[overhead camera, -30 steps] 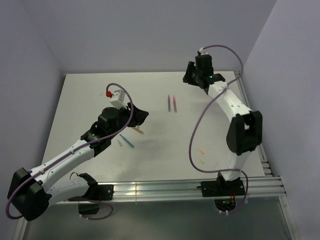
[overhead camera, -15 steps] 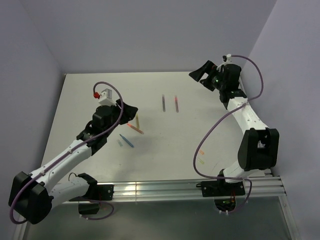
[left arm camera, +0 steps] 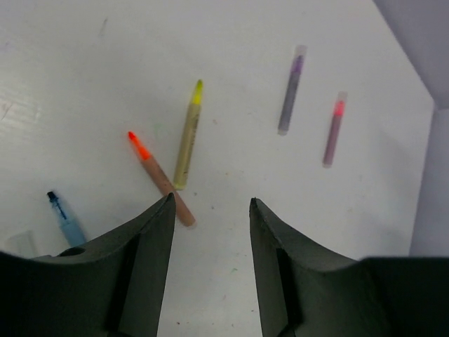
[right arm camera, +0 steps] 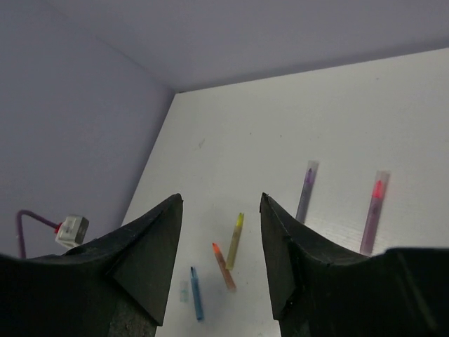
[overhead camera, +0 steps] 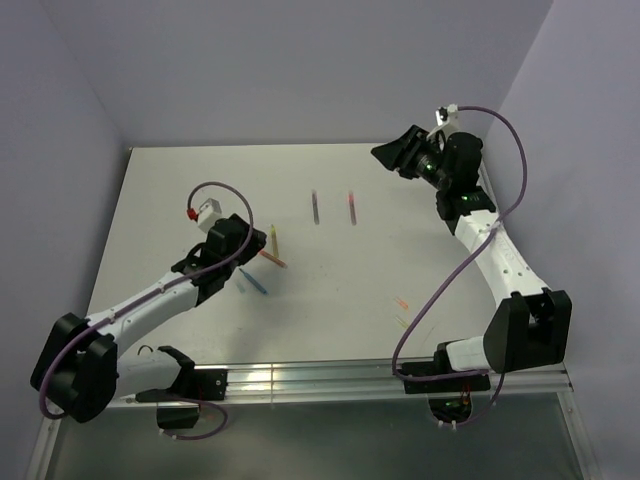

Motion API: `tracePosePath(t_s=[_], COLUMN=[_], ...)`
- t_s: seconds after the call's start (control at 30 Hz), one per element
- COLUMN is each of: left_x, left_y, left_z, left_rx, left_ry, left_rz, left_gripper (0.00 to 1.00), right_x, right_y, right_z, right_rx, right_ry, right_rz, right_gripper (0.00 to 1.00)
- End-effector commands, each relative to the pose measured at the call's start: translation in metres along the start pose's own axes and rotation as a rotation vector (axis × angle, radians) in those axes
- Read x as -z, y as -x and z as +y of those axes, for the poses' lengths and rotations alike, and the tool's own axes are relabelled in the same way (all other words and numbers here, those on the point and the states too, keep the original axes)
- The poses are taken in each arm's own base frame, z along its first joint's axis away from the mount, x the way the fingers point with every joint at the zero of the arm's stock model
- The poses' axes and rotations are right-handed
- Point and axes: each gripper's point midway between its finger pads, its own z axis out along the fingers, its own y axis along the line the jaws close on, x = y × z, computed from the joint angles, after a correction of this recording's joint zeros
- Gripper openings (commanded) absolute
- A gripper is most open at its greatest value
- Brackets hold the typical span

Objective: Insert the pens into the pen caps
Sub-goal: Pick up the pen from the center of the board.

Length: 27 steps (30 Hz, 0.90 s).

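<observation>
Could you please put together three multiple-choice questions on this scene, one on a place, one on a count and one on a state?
1. Which lies closest to the orange pen?
A. the pink pen
B. the yellow pen
C. the purple pen

2. How many pens show in the left wrist view?
A. two
B. eight
C. five

3. How are the left fingers?
A. open, nothing between them
B. shut on a pen
C. out of view

Answers:
1 B: its lower end almost meets the orange pen.
2 C: one each in blue, orange, yellow, purple and pink.
3 A: bare table shows in the gap between them.
</observation>
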Motion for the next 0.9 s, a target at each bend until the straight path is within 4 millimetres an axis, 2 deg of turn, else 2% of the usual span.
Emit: tracePosePath(t_s=[0.0,0.03,0.1,0.13,0.2,0.23,0.27,0.37,0.4,0.63,0.87], left_x=[-0.010,-0.012,-0.021,-0.024,-0.033,-0.037,-0.042,-0.051,-0.053,-0.057,-0.057], left_y=[0.001,0.004,-0.002,0.002,-0.008,-0.003,-0.008,-0.011,-0.008,-0.023,-0.033], left_z=[0.016,0.013,0.027,0.022,0.038,0.031,0.038,0.035,0.027,0.040,0.046], left_rx=[0.059,0.070,0.052,0.069,0.043,0.063,0.052,0.039,0.043,0.035,0.057], left_ry=[0.108,0.119,0.191,0.204,0.294,0.303,0.342,0.392,0.390,0.544,0.584], left_rz=[-0.049,-0.060,-0.062,-0.073,-0.051,-0.067,-0.058,-0.066,-0.075,-0.043,-0.019], left_gripper=[0.51,0.49,0.47,0.45,0.43,0.44,0.44,0.43,0.44,0.40,0.40], right_x=[0.000,-0.001,-0.002,-0.002,-0.003,-0.003,-0.003,-0.004,-0.004,-0.002,-0.003], right_y=[-0.012,-0.016,-0.022,-0.024,-0.030,-0.031,-0.033,-0.037,-0.038,-0.038,-0.039], right_z=[0.011,0.013,0.015,0.016,0.019,0.019,0.019,0.017,0.017,0.013,0.011], right_rx=[0.059,0.061,0.065,0.068,0.070,0.072,0.073,0.069,0.068,0.069,0.061], right_ry=[-0.017,-0.019,-0.029,-0.033,-0.039,-0.040,-0.042,-0.048,-0.049,-0.068,-0.073], right_rz=[0.016,0.024,0.038,0.041,0.052,0.055,0.060,0.071,0.075,0.076,0.087], right_gripper=[0.56,0.56,0.56,0.56,0.55,0.55,0.55,0.55,0.54,0.53,0.53])
